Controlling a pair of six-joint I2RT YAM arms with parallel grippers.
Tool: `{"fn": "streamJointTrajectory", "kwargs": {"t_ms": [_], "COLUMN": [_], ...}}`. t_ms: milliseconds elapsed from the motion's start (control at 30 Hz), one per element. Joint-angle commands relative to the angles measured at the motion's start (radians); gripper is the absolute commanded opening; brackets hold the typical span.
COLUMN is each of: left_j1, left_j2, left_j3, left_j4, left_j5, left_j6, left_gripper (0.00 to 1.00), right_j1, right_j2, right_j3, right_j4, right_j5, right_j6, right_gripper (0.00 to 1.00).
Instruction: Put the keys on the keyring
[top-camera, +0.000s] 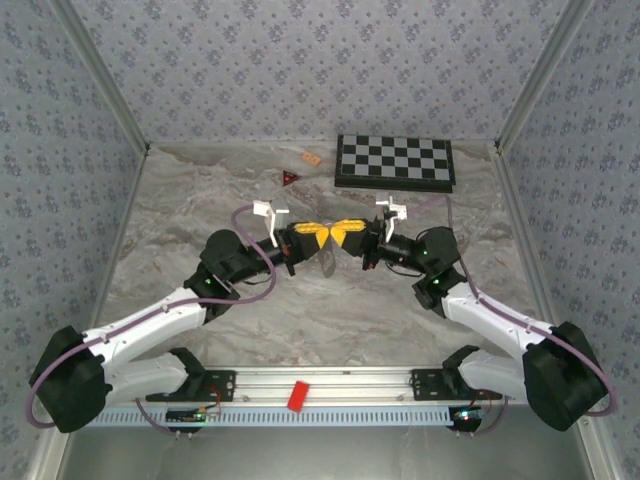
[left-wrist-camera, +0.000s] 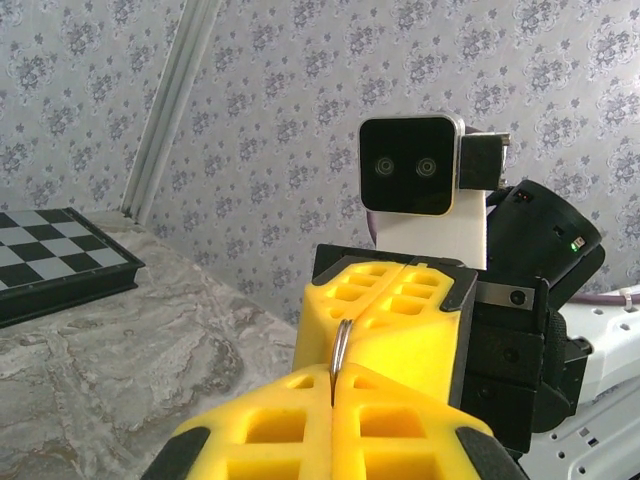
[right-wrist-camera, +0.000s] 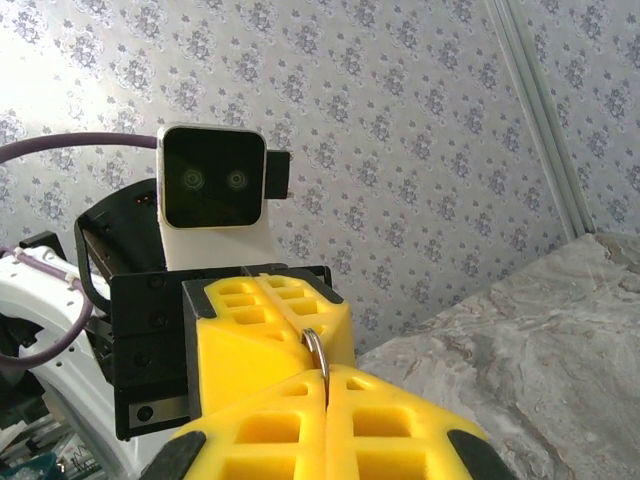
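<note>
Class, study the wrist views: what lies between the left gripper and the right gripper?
The keyring, a thin silvery loop seen edge-on, bridges the left gripper and the right gripper, both sets of jaws shut on it; both wrist views show this.

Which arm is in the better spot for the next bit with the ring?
Nearly a tie: left gripper and right gripper meet tip to tip, both shut on the keyring. I'd guess right, only slightly; the ring looks tucked well into its seam.
</note>
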Motion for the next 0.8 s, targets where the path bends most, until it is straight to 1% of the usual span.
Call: {"fn": "streamJointTrajectory", "kwargs": {"t_ms": [0,33,67,100,167,267,400,500,600,767], "left_j1": [-0.010,-0.009,-0.002,0.004,0.019,0.044,0.064,0.071,0.075,0.076], "left_j2": [-0.020,-0.023,-0.027,-0.032,-0.041,-0.057,-0.081,-0.096,-0.109,-0.115], "left_j3": [0.047,0.052,0.054,0.059,0.061,0.072,0.091,0.097,0.102,0.121], "left_j4": [-0.038,-0.063,-0.089,-0.109,-0.148,-0.226,-0.339,-0.400,-0.453,-0.546], "left_j5": [0.016,0.017,0.020,0.030,0.057,0.097,0.130,0.155,0.163,0.177], "left_j6": [0.037,0.046,0.054,0.060,0.073,0.103,0.155,0.187,0.213,0.265], "left_gripper": [0.00,0.03,0.08,0.11,0.20,0.25,0.27,0.29,0.31,0.32], "right_j1": [0.004,0.002,0.001,0.000,-0.002,0.000,0.001,0.003,0.005,0.022], "right_j2": [-0.008,-0.015,-0.027,-0.038,-0.056,-0.075,-0.073,-0.056,-0.034,0.003], "right_j3": [0.043,0.048,0.055,0.066,0.094,0.150,0.229,0.282,0.320,0.384], "right_j4": [-0.059,-0.092,-0.141,-0.196,-0.323,-0.522,-0.770,-0.916,-0.999,-1.132], "right_j5": [-0.044,-0.046,-0.049,-0.052,-0.063,-0.080,-0.098,-0.098,-0.102,-0.097], "right_j6": [-0.039,-0.055,-0.080,-0.109,-0.176,-0.284,-0.428,-0.511,-0.565,-0.657], "right_gripper": [0.00,0.00,0.00,0.00,0.00,0.00,0.00,0.00,0.00,0.00]}}
